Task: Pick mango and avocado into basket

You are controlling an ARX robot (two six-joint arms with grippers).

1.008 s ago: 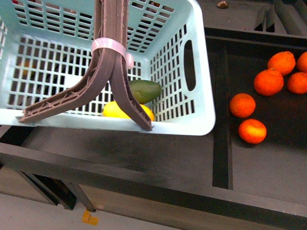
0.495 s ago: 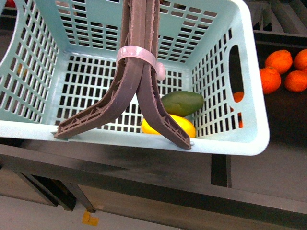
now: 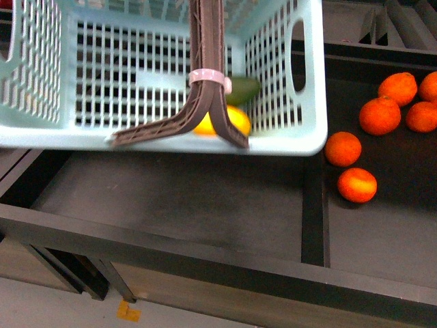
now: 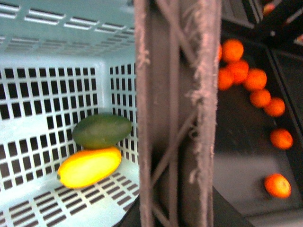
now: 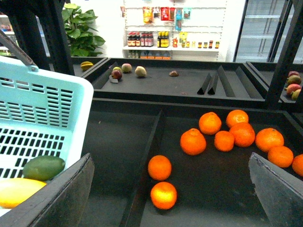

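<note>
Change: the basket (image 3: 311, 82) now sits higher and further away than a moment ago.
Contents: mango (image 4: 89, 166) and avocado (image 4: 102, 130) lie touching inside; task isn't done yet.
Left hand: gripping the basket handle.
Right hand (image 5: 170, 194): released, empty.

Oranges (image 3: 379, 115) lie loose on the dark shelf (image 3: 205, 205).

The right pincer (image 5: 170, 160) shows most clearly, in the right wrist view. It has two fingers (image 5: 61, 198), both dark grey to black with a matte finish. They're wedge-shaped, with broad flat faces tapering to blunt tips and a fine grainy texture. Edges are straight; screws and markings can't be made out.
</note>
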